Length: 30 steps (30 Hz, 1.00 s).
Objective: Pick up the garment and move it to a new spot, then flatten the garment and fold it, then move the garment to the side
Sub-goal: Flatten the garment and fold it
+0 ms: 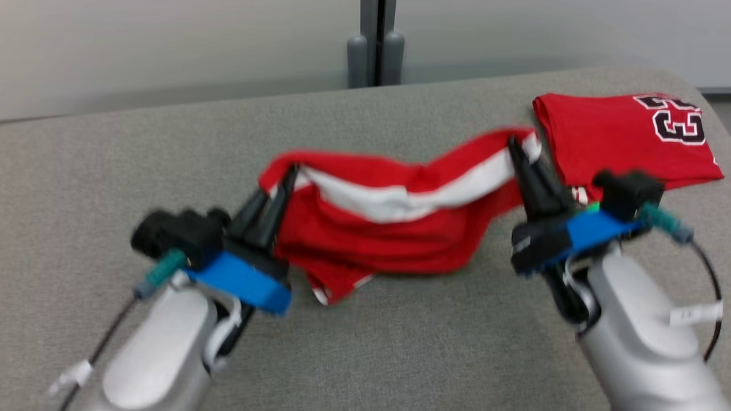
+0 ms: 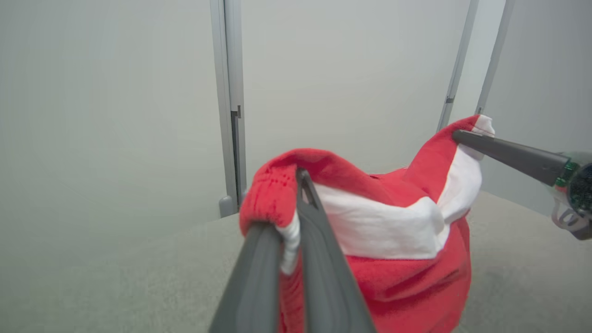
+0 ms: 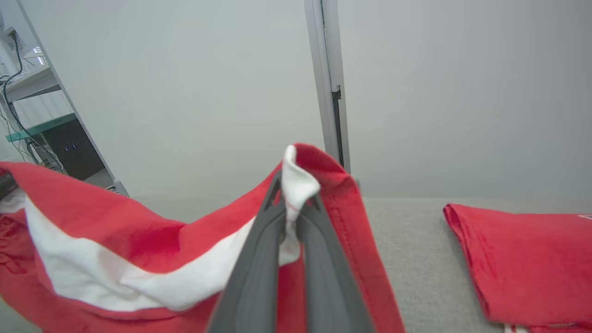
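you've got the red garment (image 1: pixel 371 234) strung between both arms. the left gripper (image 1: pixel 288 174) is pinched shut on one end of its white band (image 1: pixel 394 202), and the right gripper (image 1: pixel 514 145) is pinched shut on the other end. both wrist views show the cloth clamped right between the fingers.

the thing that matters for the next move is the long axis. the band runs left to right across the robot's front, sagging in the middle, and the body of the garment hangs below it toward the grey table (image 1: pixel 143 148). i can't tell if the lowest corner touches the surface. neither arm is nearer, since each one owns an end.

so my guess is you're mid-carry to the new spot. pulling the two ends apart should take out that sag before you lay it down.

heads up: a folded red jersey with a 23 on it (image 1: pixel 617 137) lies on the table just beyond the right gripper. i'd set down well to the left of it.
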{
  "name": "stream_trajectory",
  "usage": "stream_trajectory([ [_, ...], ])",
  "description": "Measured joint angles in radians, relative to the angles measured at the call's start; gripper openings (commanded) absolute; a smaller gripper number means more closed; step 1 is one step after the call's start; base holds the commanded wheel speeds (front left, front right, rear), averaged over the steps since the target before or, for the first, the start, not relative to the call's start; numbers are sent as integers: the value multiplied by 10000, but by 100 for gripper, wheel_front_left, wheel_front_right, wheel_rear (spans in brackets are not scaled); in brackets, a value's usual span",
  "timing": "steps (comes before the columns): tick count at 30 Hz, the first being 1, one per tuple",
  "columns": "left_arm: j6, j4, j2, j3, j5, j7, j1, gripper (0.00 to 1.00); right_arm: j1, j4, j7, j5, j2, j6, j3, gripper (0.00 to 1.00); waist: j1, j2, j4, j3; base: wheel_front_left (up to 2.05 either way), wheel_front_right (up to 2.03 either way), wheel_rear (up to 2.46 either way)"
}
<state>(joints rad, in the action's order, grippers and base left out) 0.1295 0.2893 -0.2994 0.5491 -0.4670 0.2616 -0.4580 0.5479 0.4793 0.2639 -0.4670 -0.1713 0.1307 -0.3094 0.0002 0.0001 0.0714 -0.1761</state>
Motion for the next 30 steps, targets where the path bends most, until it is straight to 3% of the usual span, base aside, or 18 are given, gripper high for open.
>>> stream_trajectory([
  [8,0,677,-322,128,-863,2,-4297,0,4417,1542,0,-1018,123,-2,207,0,1,1,184,-1352,0,0,0],
  [9,0,677,-322,128,-863,2,-4297,0,4417,1542,0,-1018,123,-2,207,0,1,1,184,-1352,0,0,0],
  [10,0,999,-424,349,-871,0,-5381,0,5439,1929,2,-1325,184,-2,268,0,2,1,186,-1702,0,0,0],
  [19,2,2115,-408,890,-1243,2,-9198,0,8618,3103,2,-1875,280,-2,725,0,2,3,137,-2797,0,0,0],
  [25,2,2433,-274,1160,-1321,12,-9923,0,8862,3586,0,-2075,389,-2,556,0,0,2,24,-3110,0,0,0],
  [30,2,2305,-240,1289,-1313,13,-8669,0,7837,3847,0,-2203,422,-2,-201,0,-3,0,7,-3162,0,0,0],
])
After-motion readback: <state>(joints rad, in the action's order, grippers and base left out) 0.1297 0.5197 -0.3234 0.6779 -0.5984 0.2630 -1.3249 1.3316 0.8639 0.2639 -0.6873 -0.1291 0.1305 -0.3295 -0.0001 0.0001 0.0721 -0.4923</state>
